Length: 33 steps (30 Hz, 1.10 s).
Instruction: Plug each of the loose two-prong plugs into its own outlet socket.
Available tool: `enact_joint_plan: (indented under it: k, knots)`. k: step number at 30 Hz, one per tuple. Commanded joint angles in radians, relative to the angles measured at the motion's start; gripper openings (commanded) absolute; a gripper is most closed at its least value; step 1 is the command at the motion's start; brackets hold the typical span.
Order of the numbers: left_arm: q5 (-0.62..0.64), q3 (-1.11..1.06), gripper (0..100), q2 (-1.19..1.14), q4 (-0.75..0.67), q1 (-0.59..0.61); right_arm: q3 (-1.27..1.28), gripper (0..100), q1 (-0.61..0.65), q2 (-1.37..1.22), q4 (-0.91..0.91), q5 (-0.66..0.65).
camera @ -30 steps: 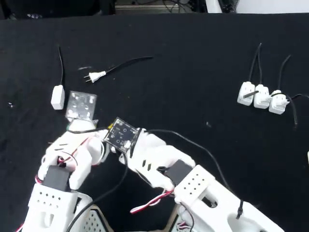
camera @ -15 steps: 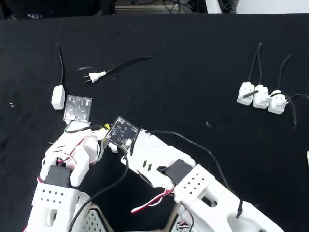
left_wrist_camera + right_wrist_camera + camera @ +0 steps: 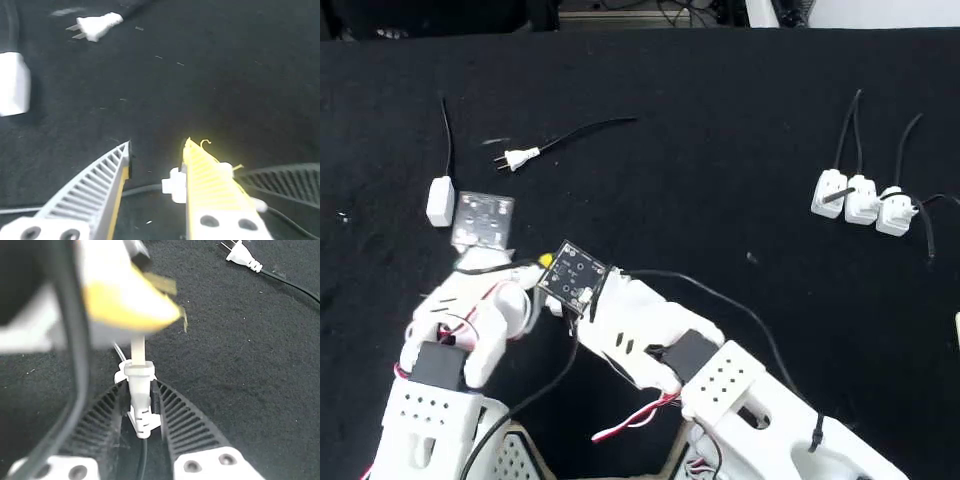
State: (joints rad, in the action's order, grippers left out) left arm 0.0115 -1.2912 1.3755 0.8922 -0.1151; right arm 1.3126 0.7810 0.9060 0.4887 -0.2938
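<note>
Plug (image 3: pixel 138 374) in right gripper (image 3: pixel 139 389)

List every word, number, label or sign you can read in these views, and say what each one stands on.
No text here can be read.
On the loose plug: no print shows.
On the held plug: plain white, no marks.
On the three sockets: too small to tell.
On the single socket: a blank face.
On the wrist boards: only dots, too small to read.
</note>
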Motion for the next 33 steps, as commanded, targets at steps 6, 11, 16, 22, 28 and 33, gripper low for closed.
enact_joint_plan:
  k: [6,11,16,22,28,33]
  knots:
    - [-0.051,-0.102,18,0.008,-0.127,0.025,-0.067,1.0,0.012,0.096,0.002,0.000]
    - [-0.052,-0.108,18,0.008,-0.129,0.022,-0.019,1.0,0.012,0.205,0.017,0.000]
    - [-0.048,-0.107,18,0.008,-0.124,0.021,0.004,1.0,0.014,0.239,0.015,0.000]
    - [-0.046,-0.111,18,0.006,-0.121,0.019,0.001,1.0,0.014,0.239,0.015,0.002]
    - [-0.051,-0.102,18,0.008,-0.121,0.042,-0.031,1.0,-0.029,0.239,0.066,0.028]
    - [-0.044,-0.104,18,0.008,-0.120,0.137,-0.203,1.0,-0.078,0.183,0.307,0.029]
